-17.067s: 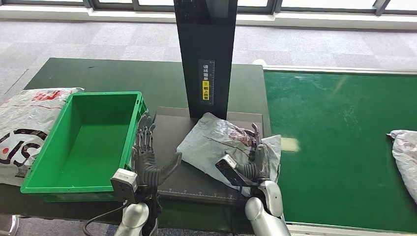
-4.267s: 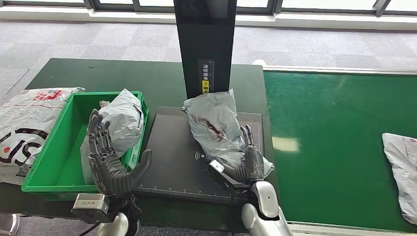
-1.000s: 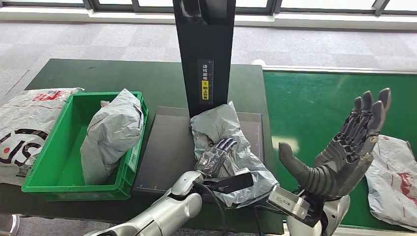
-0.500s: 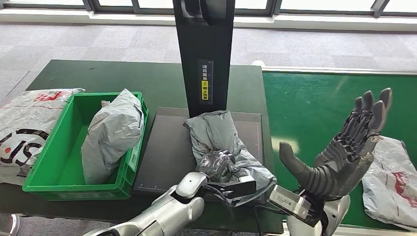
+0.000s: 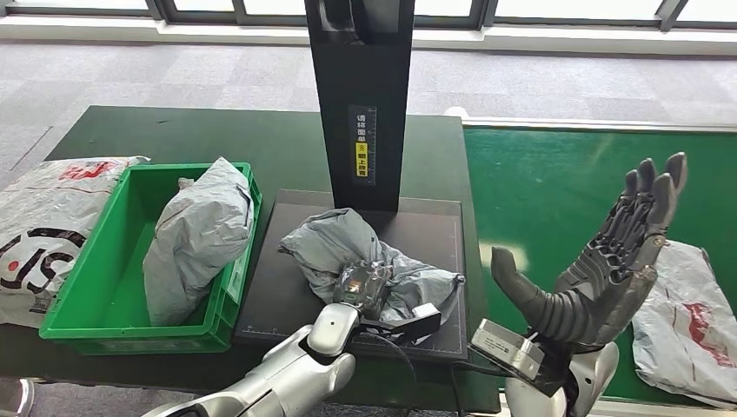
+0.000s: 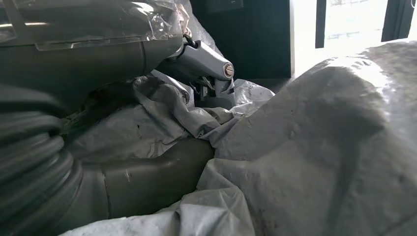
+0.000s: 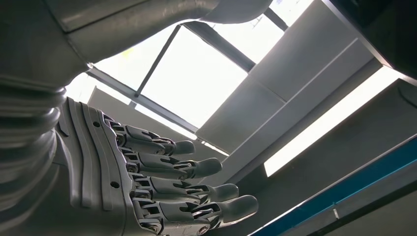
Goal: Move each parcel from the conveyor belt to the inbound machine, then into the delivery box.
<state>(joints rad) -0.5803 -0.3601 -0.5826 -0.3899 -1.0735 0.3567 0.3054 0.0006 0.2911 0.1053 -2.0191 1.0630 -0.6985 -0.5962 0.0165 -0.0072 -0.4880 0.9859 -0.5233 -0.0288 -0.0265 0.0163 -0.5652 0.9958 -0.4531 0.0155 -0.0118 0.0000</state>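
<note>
Setting: dark green worktop (image 5: 217,139) before grey carpet and windows; green conveyor belt (image 5: 556,191) alongside.

Item: crumpled grey plastic mailer parcel (image 5: 335,248), soft, creased, lying on the flat black scanning platform (image 5: 287,269) of the inbound machine, gripped by the left hand (image 5: 363,285).

Right hand (image 5: 608,261): raised, fingers spread, holding nothing.

Destination: green plastic delivery box (image 5: 96,287), already containing one grey parcel (image 5: 195,234).

Risk: slack film may slip the grasp or snag the box rim.
</note>
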